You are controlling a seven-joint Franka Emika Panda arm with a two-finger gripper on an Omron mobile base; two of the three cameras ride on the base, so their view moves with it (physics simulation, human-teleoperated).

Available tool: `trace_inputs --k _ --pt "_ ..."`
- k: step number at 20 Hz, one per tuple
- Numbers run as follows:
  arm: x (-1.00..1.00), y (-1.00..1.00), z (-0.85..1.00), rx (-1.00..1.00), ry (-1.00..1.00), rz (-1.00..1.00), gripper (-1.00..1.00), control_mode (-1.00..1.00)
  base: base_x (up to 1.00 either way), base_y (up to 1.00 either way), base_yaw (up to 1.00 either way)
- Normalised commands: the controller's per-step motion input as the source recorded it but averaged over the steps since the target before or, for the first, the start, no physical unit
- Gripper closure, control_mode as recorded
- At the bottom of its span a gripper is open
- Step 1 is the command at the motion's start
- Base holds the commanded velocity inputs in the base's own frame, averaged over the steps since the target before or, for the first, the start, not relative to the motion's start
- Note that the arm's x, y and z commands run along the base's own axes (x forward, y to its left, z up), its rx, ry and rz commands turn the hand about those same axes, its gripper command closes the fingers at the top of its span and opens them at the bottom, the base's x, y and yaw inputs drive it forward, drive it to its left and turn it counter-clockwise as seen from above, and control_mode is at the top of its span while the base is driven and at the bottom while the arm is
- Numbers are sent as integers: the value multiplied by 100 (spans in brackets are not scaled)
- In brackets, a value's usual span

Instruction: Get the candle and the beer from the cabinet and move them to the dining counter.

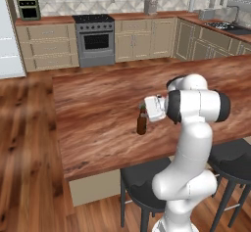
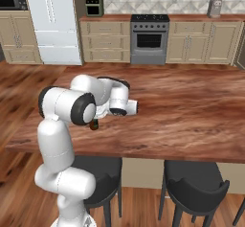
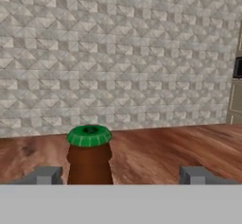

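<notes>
Hand view: end effector (image 3: 122,175) spread wide, its two grey fingertips (image 3: 45,175) apart at 7 and 5 o'clock. The beer (image 3: 89,156) stands upright between them, nearer the 7 o'clock tip, not gripped; cap reads green here. Beyond it, wood-grain bench (image 3: 179,147), then a tiled wall.

Left base view: arm rises from 5 o'clock, elbow bent, forearm level and reaching toward 9 o'clock, wrist over the bench (image 1: 98,108). Brown bottle (image 1: 141,123) upright on the bench just under the wrist, near the front edge. Black stools (image 1: 142,179) below the near edge. Far side: stove (image 1: 94,39).

Right base view: bottle (image 2: 94,124) mostly hidden behind the forearm.
</notes>
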Motion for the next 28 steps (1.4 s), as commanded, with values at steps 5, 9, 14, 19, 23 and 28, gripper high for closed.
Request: trace_inputs --k 5,9,14,19,23,28 --pt "-6 0 43 0 0 0 -100 -100 0 0 0" --pt "-12 0 56 0 0 0 -100 -100 0 0 0" --pt "-36 0 66 0 0 0 -100 -100 0 0 0" --pt "-76 0 69 -2 7 -5 -100 -100 0 0 0" --pt "-88 0 64 -3 15 -12 -100 -100 0 0 0" --pt "-83 0 37 -8 16 -20 -100 -100 0 0 0"
